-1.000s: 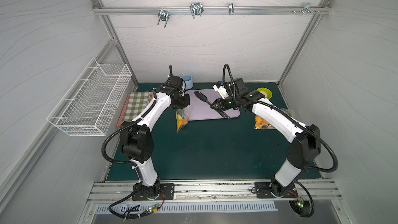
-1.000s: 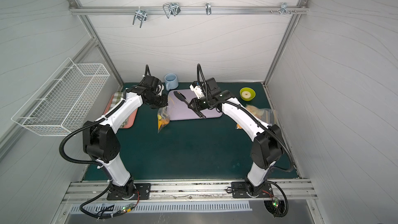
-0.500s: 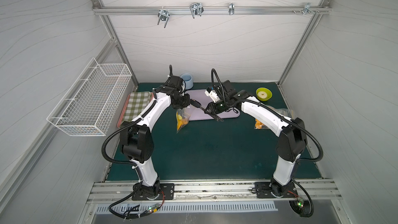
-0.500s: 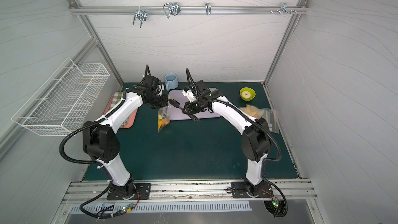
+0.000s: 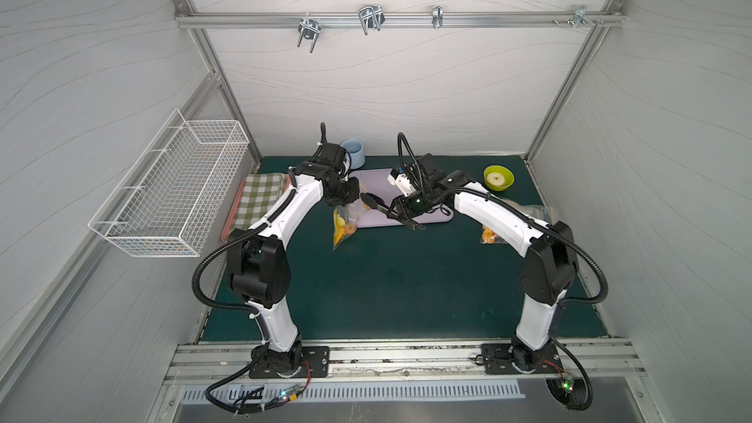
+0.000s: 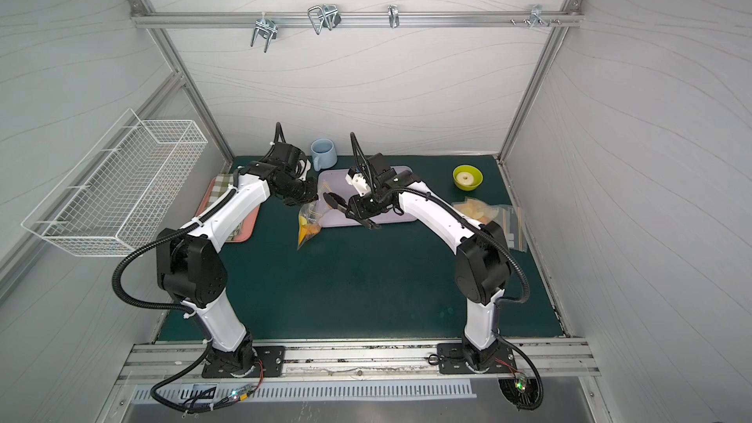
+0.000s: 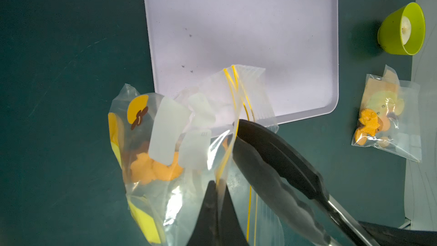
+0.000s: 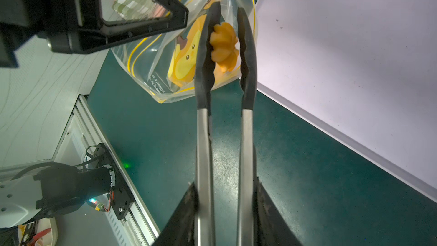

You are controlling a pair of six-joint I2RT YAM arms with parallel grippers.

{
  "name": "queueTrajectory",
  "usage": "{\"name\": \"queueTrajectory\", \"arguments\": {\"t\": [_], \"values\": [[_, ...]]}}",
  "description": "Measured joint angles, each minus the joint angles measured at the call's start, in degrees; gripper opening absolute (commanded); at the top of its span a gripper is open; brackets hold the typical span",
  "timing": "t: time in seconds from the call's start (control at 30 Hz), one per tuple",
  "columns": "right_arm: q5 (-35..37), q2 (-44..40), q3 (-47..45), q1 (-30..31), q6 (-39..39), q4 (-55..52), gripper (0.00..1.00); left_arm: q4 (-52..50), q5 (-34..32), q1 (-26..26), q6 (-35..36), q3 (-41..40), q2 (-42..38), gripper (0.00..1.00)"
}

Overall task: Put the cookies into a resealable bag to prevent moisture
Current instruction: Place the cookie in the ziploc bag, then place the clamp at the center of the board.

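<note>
- Green mat (image 7: 59,91) is lying under both grippers, which are working close together over its far half.
- Lilac tray (image 7: 248,20) is sitting on the mat, just beyond the left gripper's fingertips and beside the right gripper; its surface is showing only a few dark specks.
- Left gripper (image 7: 218,184) is clamping fully closed on the top edge of the resealable bag (image 7: 170,124). The bag is hanging below it, mouth gaping toward the right gripper, lower end trailing toward the mat at the tray's edge.
- Right gripper (image 8: 224,190) is squeezing the metal arms of the tongs (image 8: 203,138), jaws partly apart around them. The black tong tips are reaching out ahead of it to the bag's mouth, between the yellow zip lines.
- Second bag (image 7: 387,119), holding orange pieces, is lying flat on the mat, well apart from both grippers, out past the tray.
- Cookies (image 7: 153,169) are piling orange in the bottom of the held bag, under the left gripper.
- Flower cookie (image 8: 223,43) is sitting between the tong tips, against one arm; contact with the other arm: cannot tell.
</note>
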Motion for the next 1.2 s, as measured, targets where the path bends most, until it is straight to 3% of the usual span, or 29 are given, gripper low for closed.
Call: {"name": "queueTrajectory", "arguments": {"t": [0.23,0.43,0.7,0.83,1.03,1.2], "values": [[0.3,-2.3,-0.6,0.0,0.0,0.4,0.39,-0.2,0.0,0.0,0.0,0.0,0.0,0.0],[3.3,-12.0,-7.6,-0.1,0.3,4.4,0.4,-0.2,-0.1,0.0,0.0,0.0,0.0,0.0],[22.1,-33.2,-28.2,0.1,4.1,9.0,0.4,-0.4,-1.0,0.0,-0.1,0.0,-0.2,0.0],[30.3,-39.4,-38.8,0.3,8.3,6.8,0.39,-0.3,-1.1,0.1,-0.4,0.0,-1.2,0.0],[34.8,-39.1,-50.5,0.5,15.2,3.6,0.39,0.2,-1.3,0.1,-0.6,-0.5,-4.2,0.0],[35.1,-32.6,-52.7,0.5,17.9,4.2,0.38,0.3,-1.8,0.1,-0.7,-1.0,-5.4,0.0]]}}
